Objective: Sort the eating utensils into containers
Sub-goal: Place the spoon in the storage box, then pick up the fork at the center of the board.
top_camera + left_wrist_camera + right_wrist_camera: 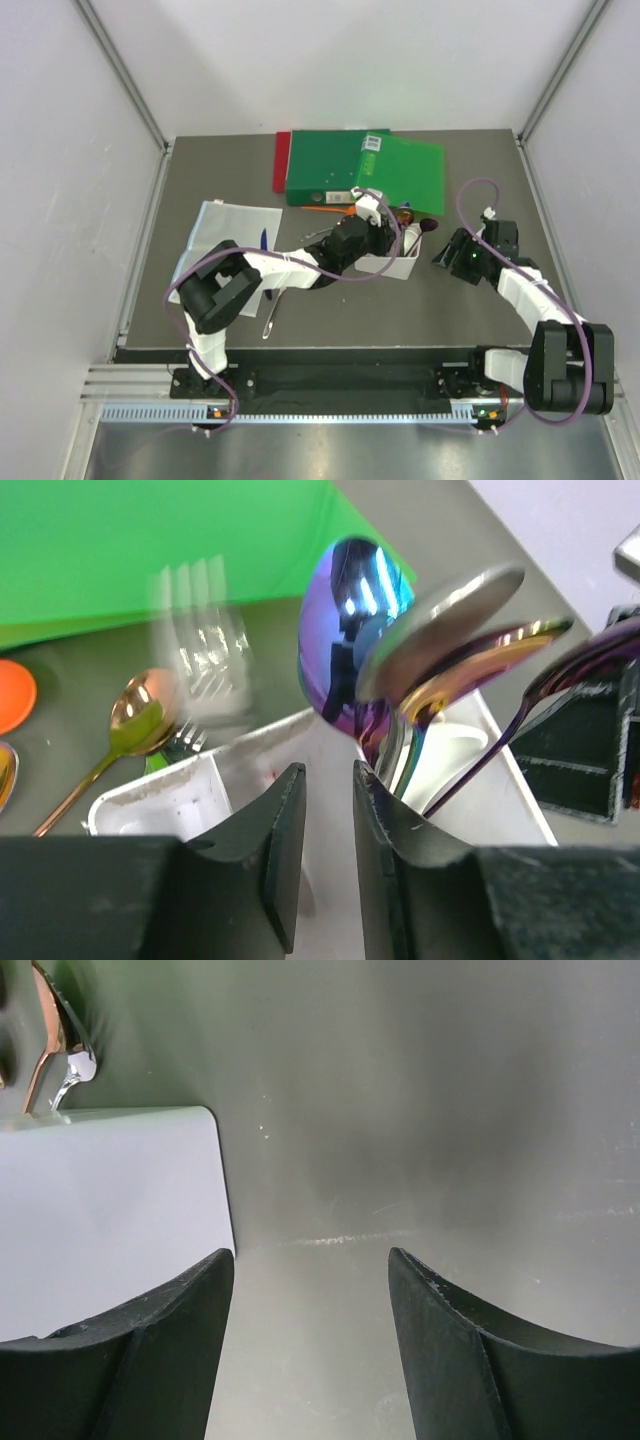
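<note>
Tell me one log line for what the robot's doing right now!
left gripper: over bin, slightly open, empty | right gripper: open, empty, beside bin | bin: spoons leaning inside

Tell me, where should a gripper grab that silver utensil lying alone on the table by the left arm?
Probably around the middle of its shaft, coming straight down from above and closing across its width. The silver utensil lies flat on the dark table, long and thin, with open space on both sides.

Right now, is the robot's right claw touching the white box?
Apart. The top view shows a strip of bare table between the right gripper and the white bin. The gripper's jaws are open and empty.
</note>
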`<control>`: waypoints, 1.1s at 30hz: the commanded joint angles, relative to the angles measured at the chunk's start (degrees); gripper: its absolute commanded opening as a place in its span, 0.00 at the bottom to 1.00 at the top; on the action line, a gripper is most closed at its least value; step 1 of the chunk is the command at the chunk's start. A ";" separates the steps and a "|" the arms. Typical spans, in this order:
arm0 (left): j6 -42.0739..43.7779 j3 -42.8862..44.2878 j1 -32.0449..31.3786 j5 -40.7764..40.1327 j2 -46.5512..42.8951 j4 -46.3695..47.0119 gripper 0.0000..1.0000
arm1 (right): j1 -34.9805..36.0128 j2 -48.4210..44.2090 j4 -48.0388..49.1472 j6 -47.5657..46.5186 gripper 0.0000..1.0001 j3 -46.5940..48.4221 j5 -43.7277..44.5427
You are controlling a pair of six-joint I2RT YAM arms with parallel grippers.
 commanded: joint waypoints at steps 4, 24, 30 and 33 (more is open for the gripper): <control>1.37 -2.47 -0.27 -2.40 -4.89 0.45 0.34 | -0.51 -2.44 0.61 0.40 0.63 1.17 -0.23; -3.79 -5.72 6.05 -24.47 -26.86 -47.78 0.47 | -0.51 -3.67 -1.06 -0.22 0.63 3.10 0.47; -8.80 -8.02 6.85 -16.30 -23.89 -57.89 0.48 | -0.51 -3.23 -0.01 -0.13 0.63 3.02 0.03; -11.53 -8.01 6.85 -16.81 -22.83 -62.74 0.48 | -0.51 -2.88 0.69 0.22 0.63 2.32 -0.32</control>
